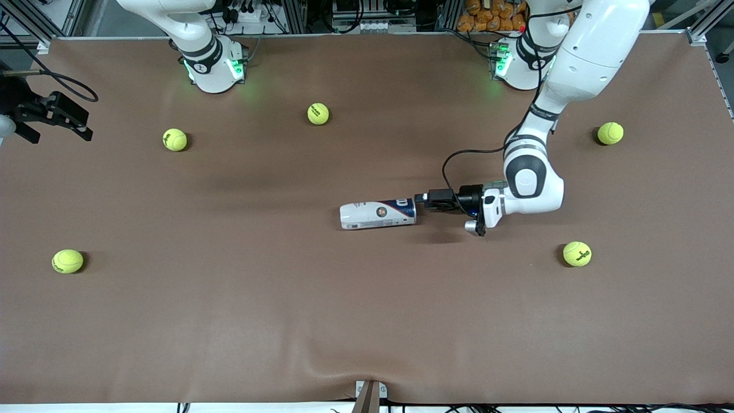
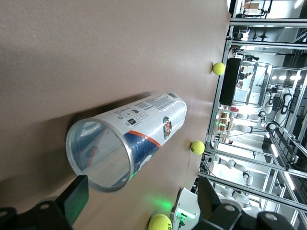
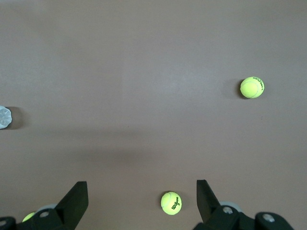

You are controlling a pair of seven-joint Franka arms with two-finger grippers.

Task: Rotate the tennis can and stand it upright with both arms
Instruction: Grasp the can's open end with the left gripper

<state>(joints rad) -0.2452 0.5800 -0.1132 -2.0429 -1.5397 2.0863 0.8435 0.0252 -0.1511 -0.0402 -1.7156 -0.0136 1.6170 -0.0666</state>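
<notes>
just right of centre in the front view, your tennis can [image 1: 378, 214] lies on its side on the table [image 1: 287, 321]. the left gripper [image 1: 423, 199] sits at its open, silver-rimmed end, fingers spread and gripping nothing. you're at the approach step; next, close on the rim. the right gripper [image 1: 80, 127] waits at the upper left edge, released too.

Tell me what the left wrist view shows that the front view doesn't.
Only the left wrist view shows the tennis can's open end, seemingly empty, between the left gripper's open fingers. Only the front view shows the right gripper waiting at the right arm's end of the table. Both show the can lying on its side on the brown table.
</notes>
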